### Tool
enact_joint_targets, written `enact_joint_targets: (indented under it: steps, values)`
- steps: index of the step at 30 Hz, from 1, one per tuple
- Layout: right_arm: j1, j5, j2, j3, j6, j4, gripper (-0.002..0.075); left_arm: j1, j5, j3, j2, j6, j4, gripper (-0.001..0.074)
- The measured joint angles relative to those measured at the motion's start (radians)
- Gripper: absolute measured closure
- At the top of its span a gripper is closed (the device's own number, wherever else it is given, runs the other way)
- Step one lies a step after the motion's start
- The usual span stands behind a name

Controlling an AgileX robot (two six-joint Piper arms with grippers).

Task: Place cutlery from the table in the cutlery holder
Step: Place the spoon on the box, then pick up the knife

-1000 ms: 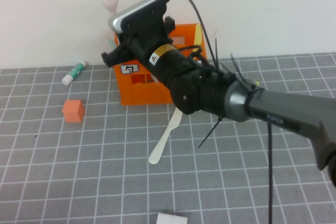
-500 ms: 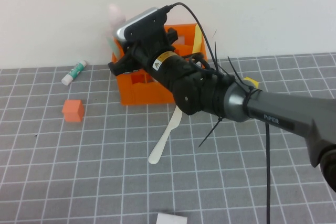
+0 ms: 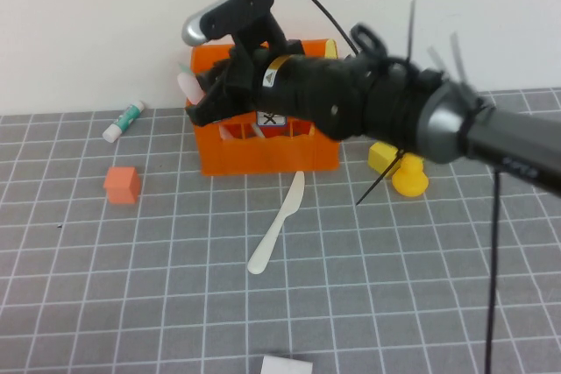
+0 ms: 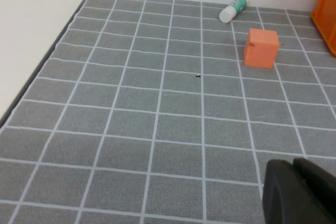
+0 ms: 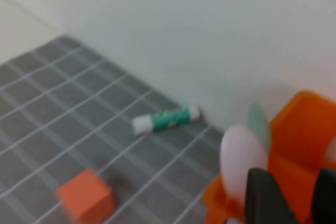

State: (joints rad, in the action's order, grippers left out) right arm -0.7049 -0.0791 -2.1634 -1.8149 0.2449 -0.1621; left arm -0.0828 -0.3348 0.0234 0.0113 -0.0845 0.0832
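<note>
The orange cutlery holder [image 3: 263,151] stands at the back of the table. A pink spoon [image 3: 187,85] stands upright in its left end, bowl up, beside a pale green piece [image 5: 258,124]. My right gripper [image 3: 206,98] hovers over that left end, open; in the right wrist view the spoon bowl [image 5: 241,158] sits just outside one finger and the orange holder [image 5: 299,140] shows between the fingers [image 5: 265,198]. A white plastic knife [image 3: 276,234] lies on the mat in front of the holder. My left gripper [image 4: 299,192] is shut and empty, low over bare mat.
An orange cube [image 3: 122,184] and a green-and-white glue stick [image 3: 123,121] lie left of the holder. A yellow duck [image 3: 405,172] sits at its right. A white object [image 3: 286,365] lies at the front edge. The wall is just behind the holder.
My right arm swung down and right over the holder. The pink spoon went from high above the holder down into its left end. The yellow duck is now uncovered.
</note>
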Motion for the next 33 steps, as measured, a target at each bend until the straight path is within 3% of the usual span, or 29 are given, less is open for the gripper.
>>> enact_joint_targets:
  steps: [3, 8, 13, 22, 33]
  values:
    - [0.0, -0.166, 0.045, -0.002, -0.106, 0.022, 0.0519, 0.0, 0.0, 0.0, 0.0, 0.0, 0.0, 0.0736]
    - [0.006, -0.487, 0.07, -0.008, -0.438, 0.126, 0.0519, 0.0, 0.0, 0.0, 0.0, 0.0, 0.0, 0.0736]
    - [0.011, -0.706, 0.07, -0.008, -0.57, 0.19, 0.0519, 0.0, 0.0, 0.0, 0.0, 0.0, 0.0, 0.0736]
    - [0.019, -0.755, -0.018, -0.008, -0.706, 0.245, 0.0519, 0.0, 0.0, 0.0, 0.0, 0.0, 0.0, 0.0736]
    - [0.021, -0.725, -0.108, -0.036, -0.907, 0.182, 0.0519, 0.0, 0.0, 0.0, 0.0, 0.002, 0.0, 0.0736]
